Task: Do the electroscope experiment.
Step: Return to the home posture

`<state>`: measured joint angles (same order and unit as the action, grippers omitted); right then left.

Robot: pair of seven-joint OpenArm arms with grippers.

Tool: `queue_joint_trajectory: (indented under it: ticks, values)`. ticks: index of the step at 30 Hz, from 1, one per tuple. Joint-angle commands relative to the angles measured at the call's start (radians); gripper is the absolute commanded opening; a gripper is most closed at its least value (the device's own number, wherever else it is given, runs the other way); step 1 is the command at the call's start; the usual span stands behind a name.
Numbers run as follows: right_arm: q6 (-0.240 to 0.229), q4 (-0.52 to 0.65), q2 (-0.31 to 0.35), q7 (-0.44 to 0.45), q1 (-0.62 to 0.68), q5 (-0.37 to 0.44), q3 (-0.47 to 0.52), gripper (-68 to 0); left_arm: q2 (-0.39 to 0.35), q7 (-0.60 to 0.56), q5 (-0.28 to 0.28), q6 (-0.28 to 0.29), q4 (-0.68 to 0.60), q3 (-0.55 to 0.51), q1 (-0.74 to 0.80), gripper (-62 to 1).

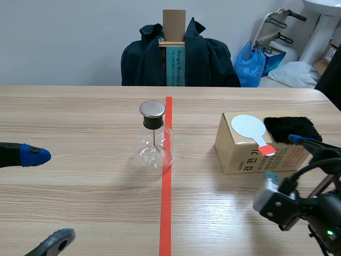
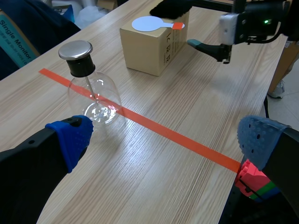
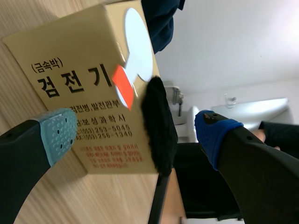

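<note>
Scene view: the electroscope (image 1: 154, 136), a clear round glass flask with a black stopper, a flat metal cap and a thin rod inside, was noted upright at mid-table, just beside the orange-red tape line. A cardboard box (image 1: 234, 154) with printed lettering was set well apart toward the right arm's side. On its top a white round paddle (image 1: 248, 128) with an orange-red handle was laid flat, a shaggy black fur pad (image 1: 290, 128) just beside it. The left gripper (image 1: 45, 200) was held low at the near left, fingers spread wide with nothing between them. The right gripper (image 1: 286, 158) was seen by the box's near right corner, fingers likewise parted and holding nothing. Beyond the far edge a chair draped with a dark jacket (image 1: 208, 58) was recorded, a blue plastic bag (image 1: 250, 64) beside it. Left wrist view: the flask was found just ahead of one blue dotted pad, apart from it. Wood-grain table (image 2: 140, 186) was seen between the fingers, box and right gripper farther ahead. Right wrist view: the box's lettered side, the paddle and the fur were framed ahead between the parted pads, none pressed.
</note>
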<state>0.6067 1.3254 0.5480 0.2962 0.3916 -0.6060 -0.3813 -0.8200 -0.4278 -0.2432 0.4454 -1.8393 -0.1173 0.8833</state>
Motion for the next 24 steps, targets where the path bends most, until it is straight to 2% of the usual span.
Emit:
queue_joint_trajectory:
  ticks: [1, 4, 8, 12, 15, 17, 20, 24]
  values:
    - [0.014, 0.080, 0.076, 0.031, 0.011, 0.093, 0.009, -16.1, 0.008, -0.017, -0.008, -0.001, -0.004, 0.004, -0.008, 1.4]
    - [0.011, 0.187, 0.184, 0.071, 0.055, 0.313, 0.009, -16.1, 0.008, -0.017, -0.008, -0.001, -0.004, 0.004, -0.008, 1.4]
    - [0.006, 0.342, 0.322, 0.068, 0.077, 0.581, 0.009, -16.1, 0.008, -0.017, -0.008, -0.001, -0.004, 0.004, -0.008, 1.4]
    - [-0.009, 0.484, 0.423, 0.054, 0.065, 0.778, 0.023, -16.1, 0.008, -0.017, -0.008, -0.001, -0.004, 0.004, -0.008, 1.4]
    - [-0.018, 0.577, 0.463, 0.014, 0.027, 0.849, 0.027, -16.1, 0.008, -0.017, -0.008, -0.001, -0.004, 0.004, -0.008, 1.4]
    - [-0.056, 0.627, 0.473, -0.041, -0.007, 0.861, 0.028, -16.1, 0.008, -0.017, -0.008, -0.001, -0.004, 0.004, -0.008, 1.4]
    - [-0.150, 0.676, 0.474, -0.118, -0.056, 0.860, 0.028, -16.1, 0.008, -0.017, -0.008, -0.002, -0.004, 0.004, -0.008, 1.4]
    - [-0.305, 0.707, 0.465, -0.155, -0.078, 0.839, 0.027, -16.3, 0.008, -0.017, -0.008, -0.002, -0.004, 0.004, -0.008, 1.4]
